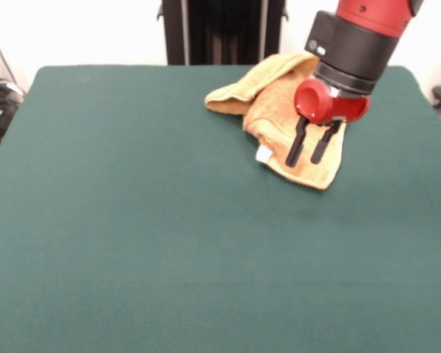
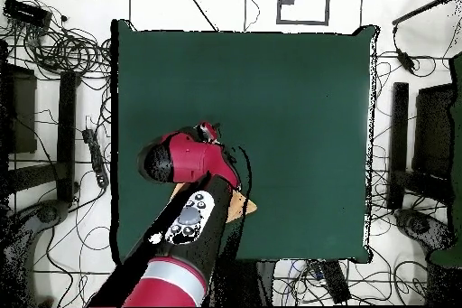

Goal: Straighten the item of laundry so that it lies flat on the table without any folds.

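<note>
A crumpled orange-yellow terry towel lies folded near the far edge of the dark green felt-covered bench — small white tag at its near edge. Above the towel, the red tool hangs, black fingers spread apart.

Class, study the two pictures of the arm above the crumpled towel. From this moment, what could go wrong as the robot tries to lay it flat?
1. The towel lies bunched, with layers folded over. The open tool might pinch several layers together, so pulling could drag the bundle rather than unfold it.
2. The towel sits close to the table edge on the robot's side. A pull that way could slide part of it off.
3. From overhead the arm hides most of the towel, so folds could go unseen.
</note>
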Tool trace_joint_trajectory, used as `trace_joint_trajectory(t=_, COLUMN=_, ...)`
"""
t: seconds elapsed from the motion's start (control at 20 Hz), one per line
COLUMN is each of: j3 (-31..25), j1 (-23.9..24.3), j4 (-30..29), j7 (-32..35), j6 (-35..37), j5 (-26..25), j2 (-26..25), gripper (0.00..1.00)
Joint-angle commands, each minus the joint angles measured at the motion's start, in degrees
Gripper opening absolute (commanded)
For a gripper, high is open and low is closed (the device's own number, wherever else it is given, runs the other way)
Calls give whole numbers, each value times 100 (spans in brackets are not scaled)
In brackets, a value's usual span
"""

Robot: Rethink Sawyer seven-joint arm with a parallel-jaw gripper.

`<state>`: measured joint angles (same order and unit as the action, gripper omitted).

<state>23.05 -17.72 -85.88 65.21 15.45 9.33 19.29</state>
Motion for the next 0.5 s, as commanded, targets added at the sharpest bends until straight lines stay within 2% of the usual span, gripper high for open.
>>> trace_joint_trajectory(t=0.05, j3=-665, j1=-220, j4=-291, j7=1801, j6=-289, j5=306, j2=-551, gripper=100)
trace_joint_trajectory(t=0.5, j3=-769, j1=-154, j4=-343, j7=1816, j6=-458, j5=341, j2=-608, gripper=100)
